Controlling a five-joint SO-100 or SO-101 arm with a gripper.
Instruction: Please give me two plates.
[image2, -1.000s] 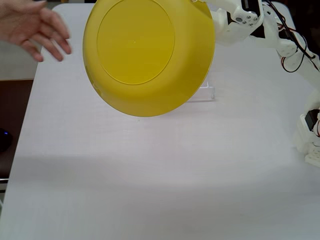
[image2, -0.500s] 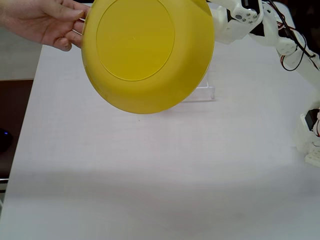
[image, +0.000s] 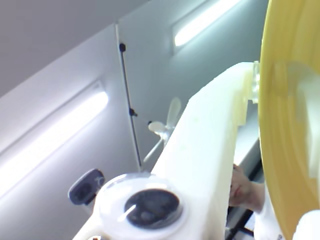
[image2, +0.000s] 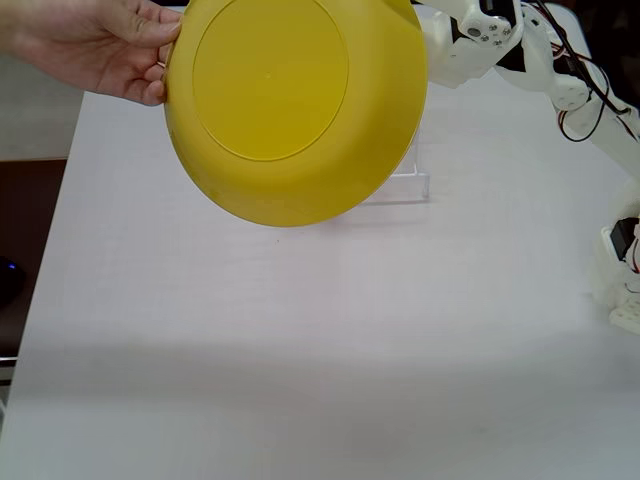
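1. We see the bright yellow, round, glossy plastic plate held up in the air above the far edge of the white table, its underside turned to the fixed camera.
2. The white two-finger tool is clenched on the plate's rim at the far right side in the fixed view, while a person's bare hand touches the opposite rim near the far left corner of the table.
3. The handover looks nearly complete to us, and the main risk is timing: if the tool lets go before the hand has a firm pinch, the plate could drop onto the table or strike the clear acrylic stand below it.
4. The opposite fault would be the hand pulling while the tool is clamped, which could strain the arm or make the glossy rim slip out.
5. Only the fixed view shows the hand on the rim, the stand and the table.
6. The wrist view shows the yellow plate edge-on against a white finger, with ceiling lights beyond; it confirms the close contact but gives no sight of the person's grip.
7. We see no cream-white plate in either view.
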